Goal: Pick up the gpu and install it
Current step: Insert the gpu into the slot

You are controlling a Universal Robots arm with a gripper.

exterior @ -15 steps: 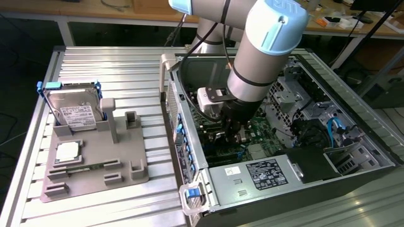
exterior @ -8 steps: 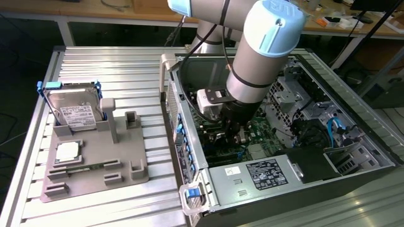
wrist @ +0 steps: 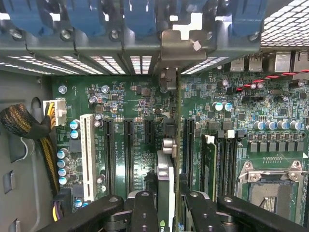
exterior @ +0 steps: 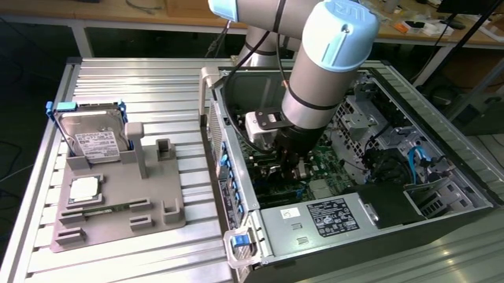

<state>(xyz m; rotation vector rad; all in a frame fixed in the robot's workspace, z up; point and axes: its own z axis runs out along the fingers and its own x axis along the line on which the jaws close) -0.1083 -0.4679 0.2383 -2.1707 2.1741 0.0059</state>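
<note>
My gripper (exterior: 290, 170) reaches down inside the open computer case (exterior: 441, 147), just above the green motherboard (exterior: 327, 162). In the wrist view the gpu (wrist: 165, 176) is seen edge-on between my two black fingers (wrist: 145, 212), which are shut on it. The card stands upright over the motherboard (wrist: 135, 101), in line with the black expansion slots (wrist: 188, 145). Its grey metal bracket (wrist: 181, 46) sits against the case's rear slot openings. I cannot tell whether the card's edge is seated in a slot.
A silver hard drive (exterior: 94, 140) and a small square chip (exterior: 85, 188) rest on the grey fixture (exterior: 118, 203) at the exterior view's left. Inside the case are a power supply (exterior: 331, 215), a white slot (wrist: 87, 154), a CPU socket (wrist: 275, 188) and a braided cable bundle (wrist: 24, 125).
</note>
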